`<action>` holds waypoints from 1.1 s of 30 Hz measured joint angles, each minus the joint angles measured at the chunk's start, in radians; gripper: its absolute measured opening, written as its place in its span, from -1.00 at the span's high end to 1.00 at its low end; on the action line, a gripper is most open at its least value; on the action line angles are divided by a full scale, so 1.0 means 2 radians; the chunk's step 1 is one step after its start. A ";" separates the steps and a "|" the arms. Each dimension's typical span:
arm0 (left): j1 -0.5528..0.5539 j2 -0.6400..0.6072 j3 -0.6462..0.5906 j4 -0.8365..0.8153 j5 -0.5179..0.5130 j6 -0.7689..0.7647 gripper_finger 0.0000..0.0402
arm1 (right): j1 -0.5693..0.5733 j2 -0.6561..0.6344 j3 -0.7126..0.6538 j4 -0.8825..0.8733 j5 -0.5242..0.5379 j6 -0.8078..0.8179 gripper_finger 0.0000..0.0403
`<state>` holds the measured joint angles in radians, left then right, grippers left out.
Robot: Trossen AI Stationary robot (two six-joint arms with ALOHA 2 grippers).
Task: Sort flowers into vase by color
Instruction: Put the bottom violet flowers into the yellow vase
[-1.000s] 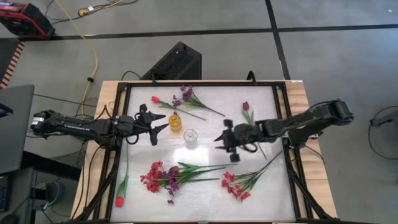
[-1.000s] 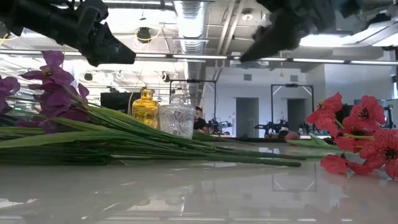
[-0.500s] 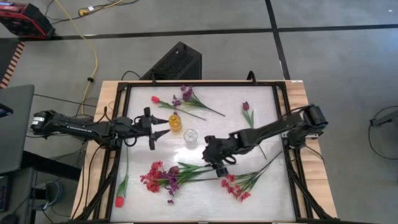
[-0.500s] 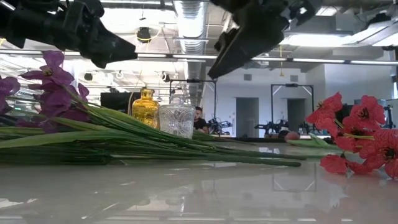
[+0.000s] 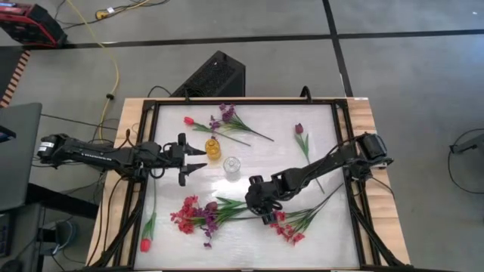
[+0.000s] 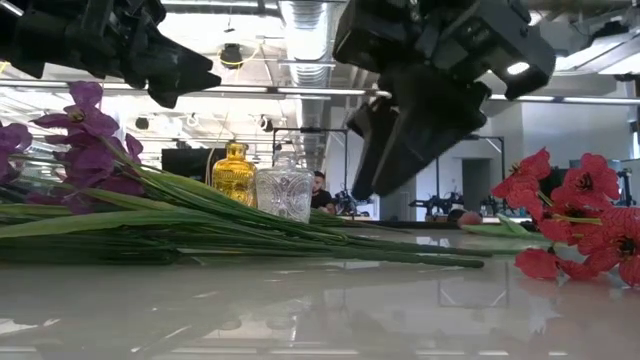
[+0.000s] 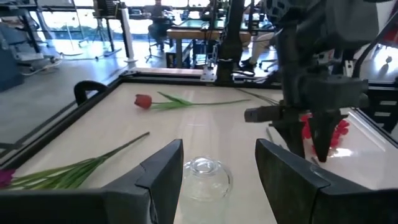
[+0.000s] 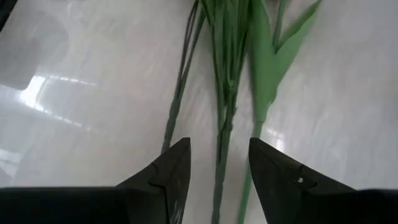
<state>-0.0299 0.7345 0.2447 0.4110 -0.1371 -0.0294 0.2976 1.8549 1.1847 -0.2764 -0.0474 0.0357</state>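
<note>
My right gripper (image 5: 262, 213) hangs open, tipped downward, just above the long green stems (image 8: 222, 106) of a mixed purple and red-pink flower bunch (image 5: 195, 216); the stems run between its fingers without touching them. My left gripper (image 5: 198, 159) is open and level at the table's left, pointing at the clear vase (image 5: 231, 167), which stands beside the amber vase (image 5: 214, 149). A red-pink spray (image 5: 288, 227) lies just right of the right gripper. The far half holds a purple spray (image 5: 227, 117), a red tulip (image 5: 189, 121) and a maroon tulip (image 5: 299, 129).
Another red tulip (image 5: 145, 243) lies inside the frame at the near left. A black frame (image 5: 346, 136) runs round the white table top. Bare white surface lies between the vases and the maroon tulip.
My right gripper has travelled toward the table's left and near edges and come down, tipping further downward, from beside the maroon tulip to over the mixed bunch's stems. My left gripper has swung a little toward the near edge. No flower has moved.
</note>
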 joint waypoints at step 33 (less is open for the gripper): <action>0.000 -0.004 0.001 0.033 -0.003 0.044 0.06 | 0.007 0.061 0.003 0.042 0.049 0.074 0.74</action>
<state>-0.0292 0.7265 0.2459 0.4778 -0.1425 0.0586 0.3118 1.9767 1.1901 -0.1928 0.0513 0.1835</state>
